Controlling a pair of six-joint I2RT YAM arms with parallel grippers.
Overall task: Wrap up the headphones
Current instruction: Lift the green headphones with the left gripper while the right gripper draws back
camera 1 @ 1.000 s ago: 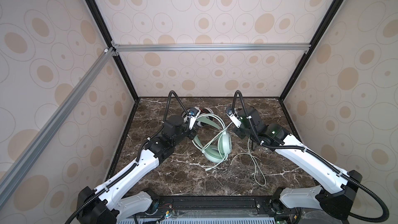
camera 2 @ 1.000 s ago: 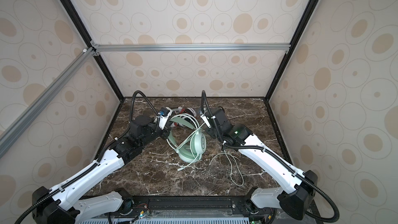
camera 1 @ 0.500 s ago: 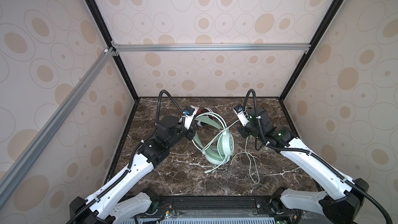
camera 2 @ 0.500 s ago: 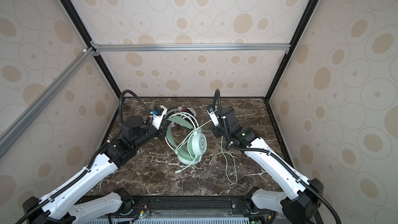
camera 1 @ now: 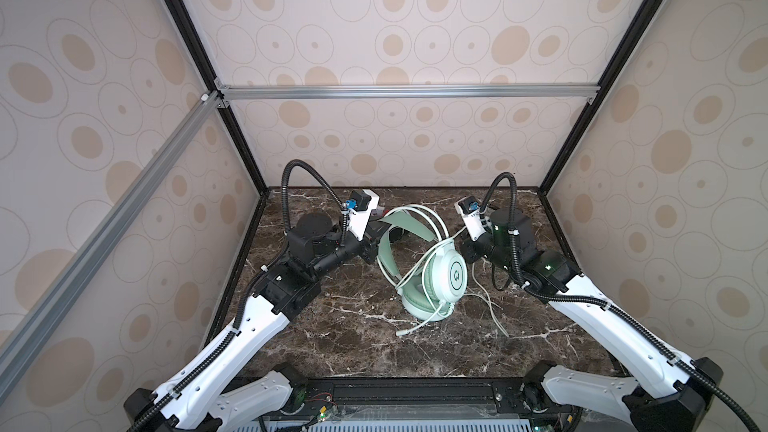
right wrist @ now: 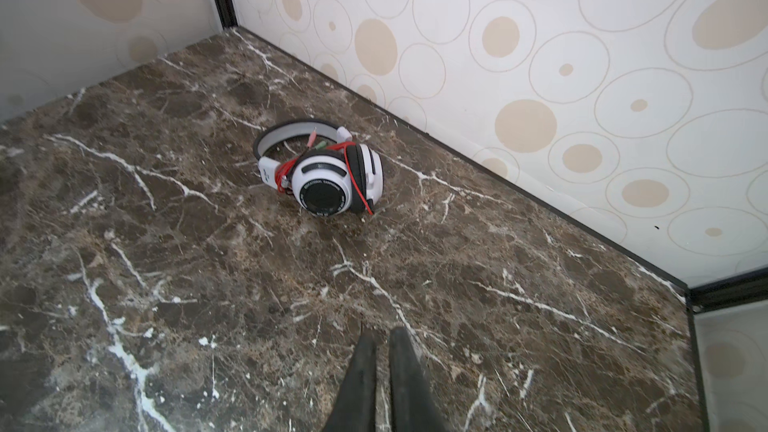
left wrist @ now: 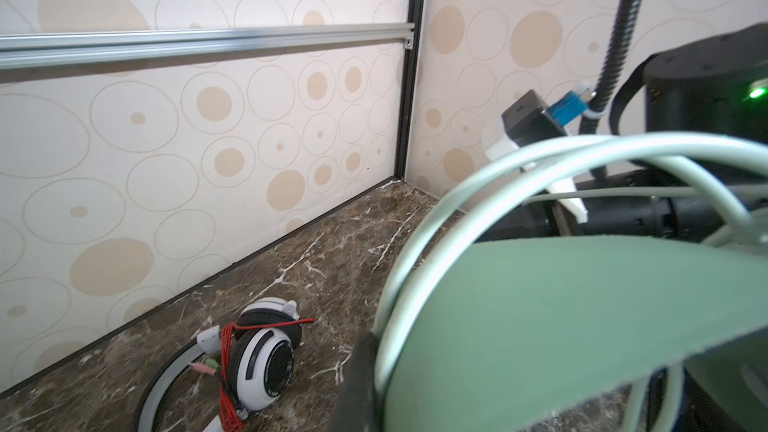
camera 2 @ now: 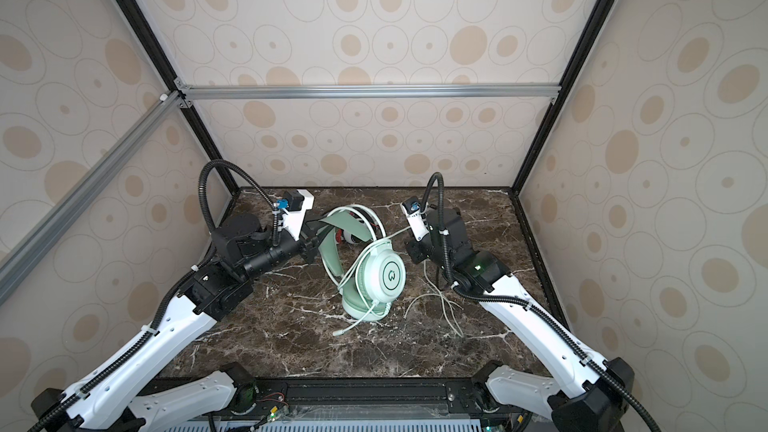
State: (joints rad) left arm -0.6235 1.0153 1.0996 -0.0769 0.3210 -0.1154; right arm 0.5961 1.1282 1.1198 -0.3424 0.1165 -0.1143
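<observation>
Both arms reach in from the near edge, elbows raised and wrists roughly level, turned toward each other across the middle of the tabletop. The left gripper is clamped on the broad green headband of the mint-green headset. In the left wrist view the band crosses just in front of a black finger. The right gripper points down at bare marble, its jaws drawn to a narrow slit. In both top views the pale cord runs taut from the headset to this gripper, then hangs slack from its near side onto the tabletop. The right wrist view shows no cord between the tips, so the pinch itself is hidden.

There are two arms, two grippers, two headsets and two cords.

The mint-green headset hangs between the two grippers. Its ear cups are stacked, with the upper cup face up and showing a dark ring with a small logo. The lower cup's padded cushion is under it, clear of the tabletop. Two pale rails arch above the green band toward the left gripper. A stiff pale stub sticks out from the cups on the near side.

The white headset lies on the tabletop ahead of both grippers, toward the back wall and well apart from the right one. It has black ear pads and a grey-lined band. Its thin red cord is bundled around it, with pink and green plugs showing.
</observation>
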